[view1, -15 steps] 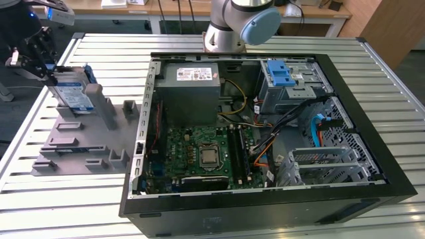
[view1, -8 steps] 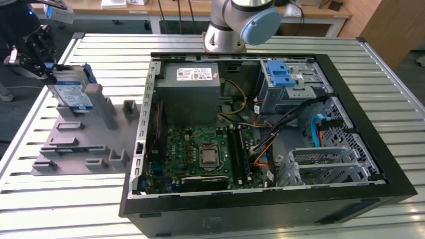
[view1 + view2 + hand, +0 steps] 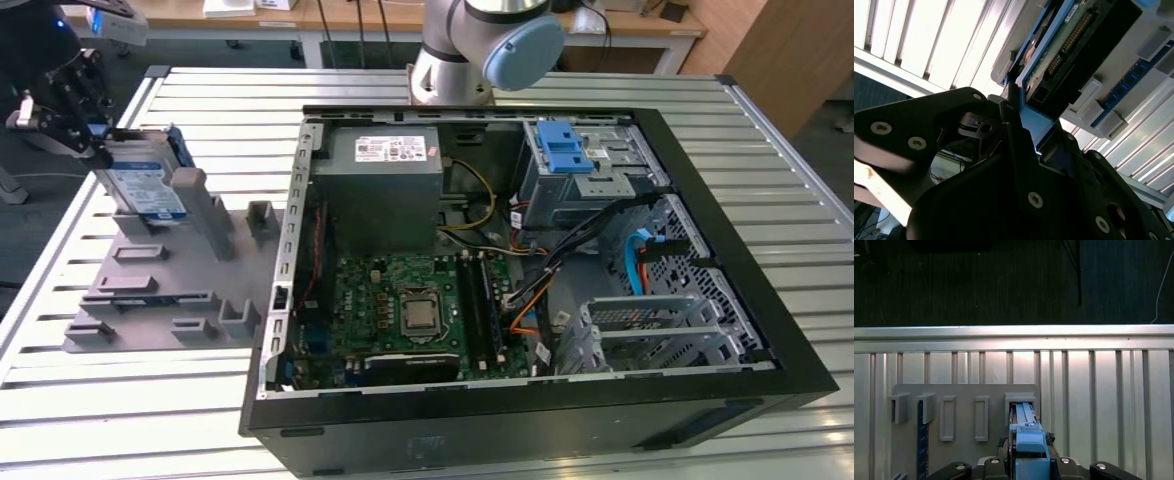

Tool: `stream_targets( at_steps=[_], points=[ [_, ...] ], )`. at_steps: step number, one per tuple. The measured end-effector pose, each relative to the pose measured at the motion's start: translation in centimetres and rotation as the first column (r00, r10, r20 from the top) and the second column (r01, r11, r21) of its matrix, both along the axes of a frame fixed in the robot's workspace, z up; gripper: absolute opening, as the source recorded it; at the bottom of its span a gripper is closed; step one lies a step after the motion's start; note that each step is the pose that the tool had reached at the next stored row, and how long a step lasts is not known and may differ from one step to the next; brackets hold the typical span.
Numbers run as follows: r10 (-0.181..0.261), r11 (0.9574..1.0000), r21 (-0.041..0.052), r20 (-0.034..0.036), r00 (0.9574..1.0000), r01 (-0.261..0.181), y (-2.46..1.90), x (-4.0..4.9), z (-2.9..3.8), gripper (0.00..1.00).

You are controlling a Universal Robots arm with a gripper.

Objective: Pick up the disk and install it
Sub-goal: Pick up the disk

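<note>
- One gripper (image 3: 83, 140) at the far left of the exterior view, clamped on the disk (image 3: 140, 185) by its upper end.
- In the first wrist view, gripper (image 3: 1029, 457) pinching the blue frame of the disk (image 3: 1026, 432) from both sides. Same grip in the second wrist view, gripper (image 3: 1021, 125) closed on the blue edge, with the green circuit side of the disk (image 3: 1064, 45) facing the camera.
- Disk standing on edge, label side toward the exterior camera, at the far end of a grey rack (image 3: 174, 290). Lower edge down among the rack's posts; cannot tell whether seated in its slot or raised a little.
- Rack (image 3: 964, 455) flat on the slatted metal surface (image 3: 134, 400), just beside the case on the exterior view's left. Several upright slots in a row. Thin dark-blue strip (image 3: 920, 440) held in another slot, too small to name.
- Open black case (image 3: 534, 410) lying on its side in the middle of the surface, well apart from the disk.
- Inside the case, from the exterior view's left: grey power supply (image 3: 380, 190) at the far end, green board (image 3: 414, 300) nearer the camera.
- Further right, a blue latch (image 3: 567, 150) on a metal bay, and loose cables (image 3: 587, 235) below it.
- Arm (image 3: 481, 45) rising just behind the case's far wall.
</note>
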State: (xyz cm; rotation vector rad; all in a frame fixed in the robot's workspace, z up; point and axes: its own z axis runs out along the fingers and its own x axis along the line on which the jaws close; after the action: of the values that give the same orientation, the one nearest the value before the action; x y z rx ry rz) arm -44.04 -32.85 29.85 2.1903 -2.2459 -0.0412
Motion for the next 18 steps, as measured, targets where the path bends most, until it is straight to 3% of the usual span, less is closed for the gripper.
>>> stream_targets(
  at_steps=[18],
  points=[
    [0.0,1.0,0.0004,0.0005,1.0,0.0,0.0,0.0,0.4,0.36]
  ],
)
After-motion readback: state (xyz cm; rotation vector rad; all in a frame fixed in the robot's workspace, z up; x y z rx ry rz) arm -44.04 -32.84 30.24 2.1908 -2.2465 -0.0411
